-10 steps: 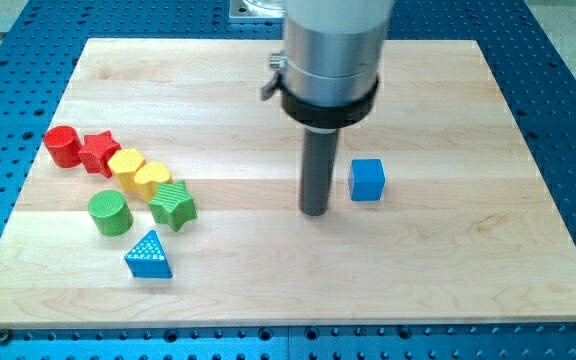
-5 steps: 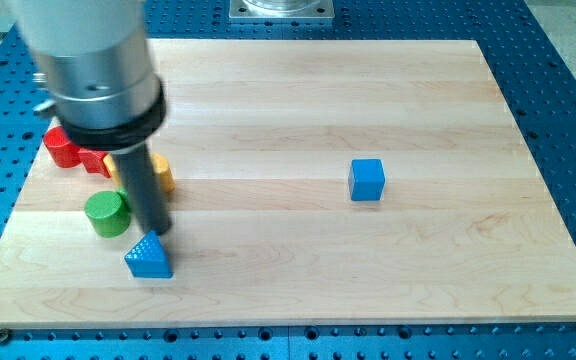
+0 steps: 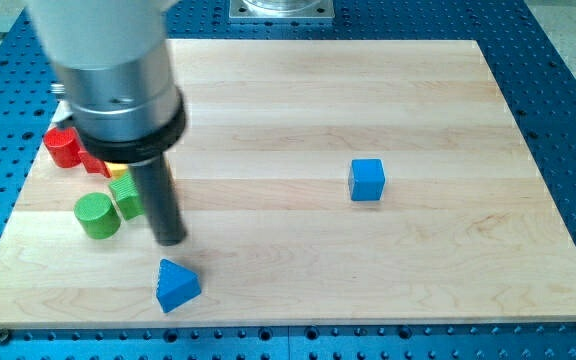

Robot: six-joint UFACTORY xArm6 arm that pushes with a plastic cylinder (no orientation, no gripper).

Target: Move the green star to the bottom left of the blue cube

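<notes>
Tip (image 3: pixel 171 240) down on wooden board (image 3: pixel 418 270), right of green star block (image 3: pixel 125 196) (half hidden behind rod), wrong side for pushing right. Small blue cube (image 3: pixel 366 180) well apart, far right. No pincer fitted.

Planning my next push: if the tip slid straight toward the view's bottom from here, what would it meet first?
Probably the blue triangular block, just below my tip; it sits slightly rightward, so contact may only graze.

The arm's silver body and black collar fill the view's upper left, the dark rod dropping straight to my tip (image 3: pixel 172 240).
</notes>
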